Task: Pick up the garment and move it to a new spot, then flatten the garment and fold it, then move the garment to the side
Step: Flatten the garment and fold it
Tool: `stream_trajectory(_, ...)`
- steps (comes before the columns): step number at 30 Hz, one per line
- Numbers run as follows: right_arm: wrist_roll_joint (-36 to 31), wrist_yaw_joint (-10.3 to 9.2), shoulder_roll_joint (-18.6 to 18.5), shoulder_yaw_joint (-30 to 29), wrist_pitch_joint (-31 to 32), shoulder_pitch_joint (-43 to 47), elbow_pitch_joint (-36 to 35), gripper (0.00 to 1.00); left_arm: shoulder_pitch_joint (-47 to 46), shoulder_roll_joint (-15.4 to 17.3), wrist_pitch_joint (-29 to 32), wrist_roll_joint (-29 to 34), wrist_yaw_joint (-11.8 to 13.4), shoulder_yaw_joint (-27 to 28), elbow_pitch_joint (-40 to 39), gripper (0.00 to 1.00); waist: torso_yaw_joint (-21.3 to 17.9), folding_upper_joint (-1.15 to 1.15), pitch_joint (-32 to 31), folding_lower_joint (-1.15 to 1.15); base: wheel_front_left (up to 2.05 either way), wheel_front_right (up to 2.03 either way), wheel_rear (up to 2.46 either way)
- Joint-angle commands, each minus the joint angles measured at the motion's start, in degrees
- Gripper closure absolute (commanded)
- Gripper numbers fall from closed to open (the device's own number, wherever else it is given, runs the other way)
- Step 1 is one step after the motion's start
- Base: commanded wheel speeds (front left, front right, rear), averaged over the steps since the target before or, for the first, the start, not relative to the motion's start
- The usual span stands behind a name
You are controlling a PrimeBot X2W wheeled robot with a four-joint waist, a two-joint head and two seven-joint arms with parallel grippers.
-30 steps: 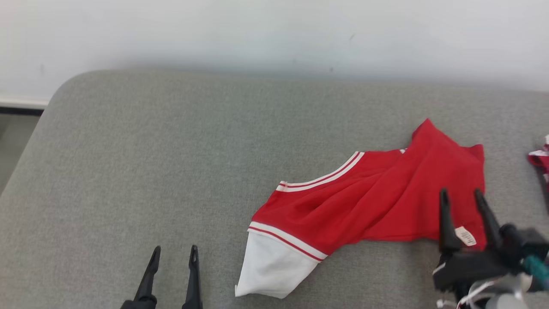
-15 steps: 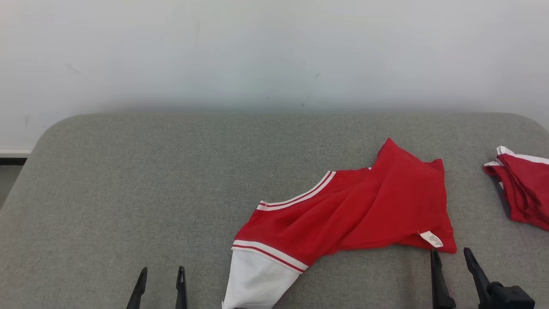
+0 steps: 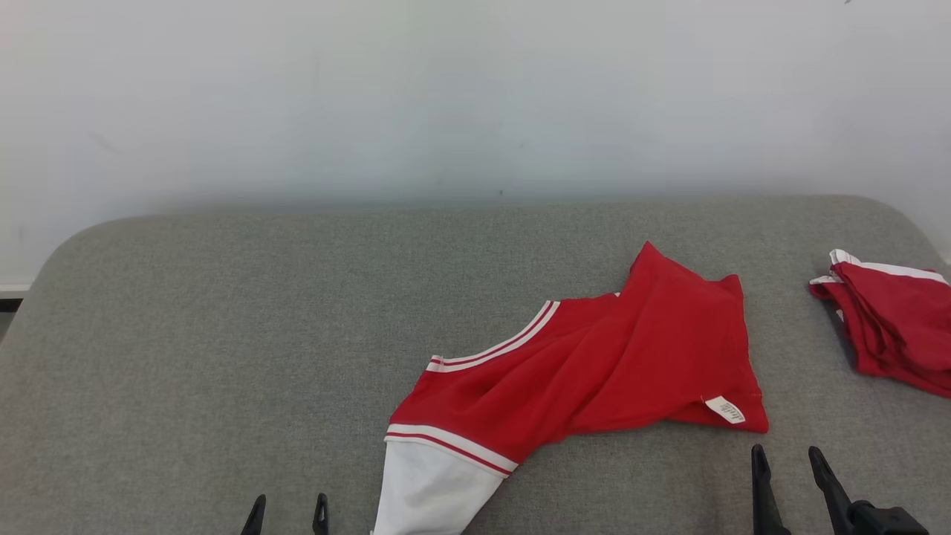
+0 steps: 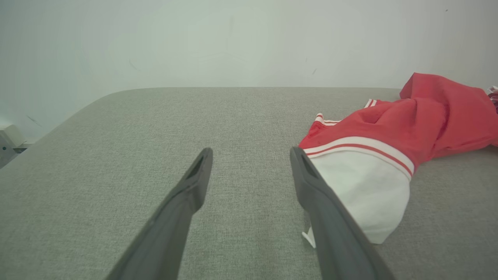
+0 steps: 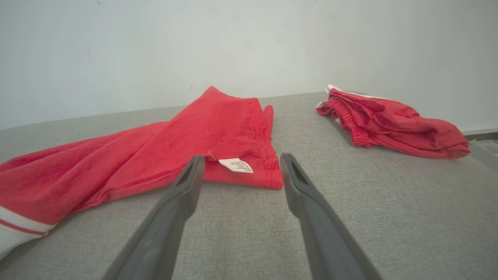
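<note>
Garment [image 3: 594,371] lies slantwise: white end beside left gripper [image 3: 290,499], labelled red corner just ahead of right gripper [image 3: 785,450]; both jaws wide, empty.

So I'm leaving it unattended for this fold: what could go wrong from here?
1. The garment lies bunched with layers overlapping; the open right gripper, pinching near the label, might catch several layers and it may not spread flat.
2. The second red pile lies close on the right; a sideways move could drag into it.
3. The white sleeve lies beside the open left gripper and could snag.
</note>
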Motion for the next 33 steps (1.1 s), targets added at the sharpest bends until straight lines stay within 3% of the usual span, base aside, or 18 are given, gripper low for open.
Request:
stream_trajectory(1, 0.37, -0.12, 0.26, -0.04, -0.31, -0.45, 0.0, 0.0, -0.05, -0.08, -0.17, 0.14, -0.14, 0.13, 0.18, 0.0, -0.08, 0.0, 0.11, 0.01, 0.0, 0.0, 0.0)
stream_trajectory(11, 0.82, -0.12, 0.36, -0.28, -1.1, -1.42, 0.96, 0.0, -0.21, -0.2, -0.17, -0.59, -0.59, -0.81, 1.23, 0.0, -0.45, 0.0, 0.38, 0.01, 0.0, 0.0, 0.0)
stream_trajectory(19, 1.59, -0.12, 0.37, 0.02, -1.4, -1.88, 1.59, 0.0, -1.92, -0.25, -0.16, -2.75, -2.27, -2.54, 7.45, 0.0, -0.7, 0.0, 0.82, 0.01, 0.0, 0.0, 0.0)
stream_trajectory(27, 2.16, -0.12, 0.38, 0.68, -1.33, -2.48, 1.73, 0.0, -7.91, -0.25, 5.48, -5.76, -4.78, -5.7, 15.66, 0.0, -0.85, 0.0, 1.72, 0.01, 0.0, 0.0, 0.0)
stream_trajectory(33, 2.46, -0.12, 0.37, 1.35, -1.19, -3.18, 1.68, 0.0, -10.92, -0.24, 8.62, -6.28, -5.22, -7.39, 19.43, 0.0, -1.58, 0.0, 2.68, 0.01, 0.0, 0.0, 0.0)
